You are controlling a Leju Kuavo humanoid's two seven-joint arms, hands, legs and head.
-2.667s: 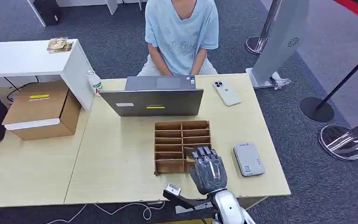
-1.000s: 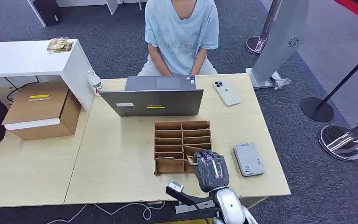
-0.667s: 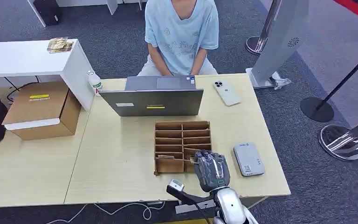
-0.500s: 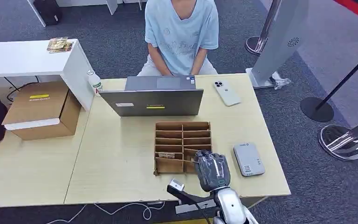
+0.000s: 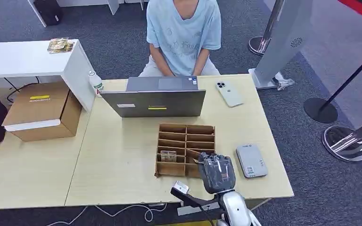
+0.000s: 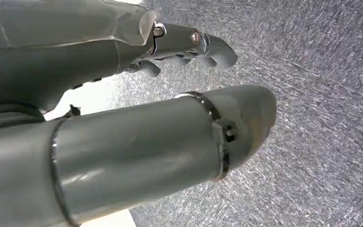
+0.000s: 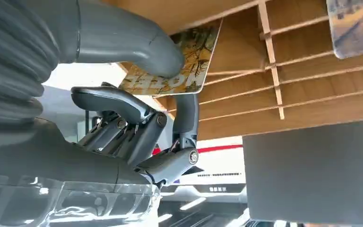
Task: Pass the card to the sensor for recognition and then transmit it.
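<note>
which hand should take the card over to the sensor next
The right robot hand. It already pinches the card at the wooden organizer, and the grey sensor lies just to its right. The left robot hand hangs over carpet.

1. Desk (image 5: 118, 165): pale wood-look laminate, smooth, matt.
2. Divider box (image 5: 185, 129): brown thin board, matt, raw-looking edges.
3. Card (image 7: 177, 64): printed picture face, slight sheen.
4. Right hand (image 5: 217, 172): grey plastic shell, semi-gloss; fingers (image 7: 118, 104) dark, with metal pins.
5. Left hand (image 6: 123, 137): smooth grey plastic, dull shine.
6. Floor (image 5: 122, 52): grey carpet, rough pile.
7. Sensor (image 5: 251, 160): grey plastic, matt.
8. Laptop (image 5: 154, 103): grey metal-look lid, matt.
</note>
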